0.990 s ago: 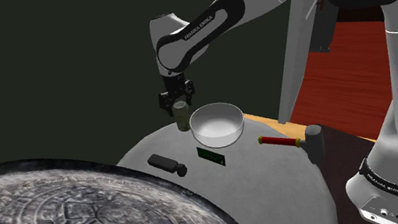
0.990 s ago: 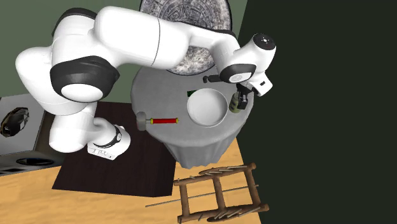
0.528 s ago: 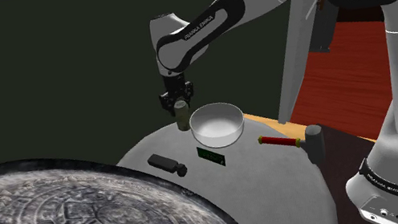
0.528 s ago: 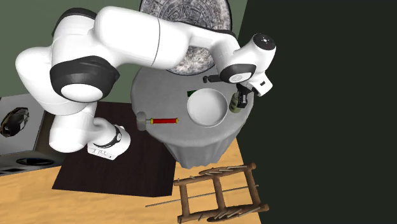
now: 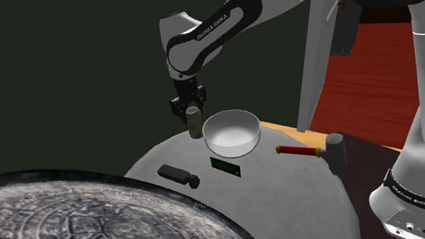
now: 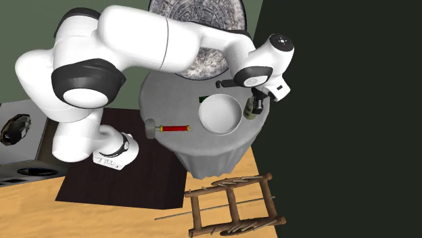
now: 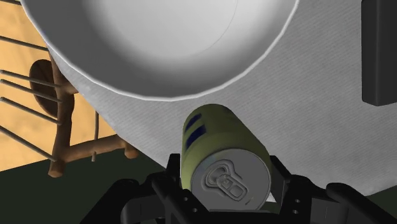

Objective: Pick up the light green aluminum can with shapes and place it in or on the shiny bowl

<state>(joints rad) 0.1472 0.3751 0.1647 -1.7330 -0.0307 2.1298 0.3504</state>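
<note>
1. One tiny change: gripper [image 5: 191, 111] has inched up since a second ago, jaws clamped on the olive-green can [image 7: 219, 159]
2. Can is just beside the white bowl [image 5: 236, 141], so the lift's starting I reckon

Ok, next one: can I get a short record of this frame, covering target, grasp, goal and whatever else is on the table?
target: yellow-green can with dark blue shapes, upright beside the bowl
grasp: fingers clasp the can from both sides
lifted: cannot tell
goal: white bowl, empty
other items: red-handled hammer, black device, small green card
surface: round grey table
</note>
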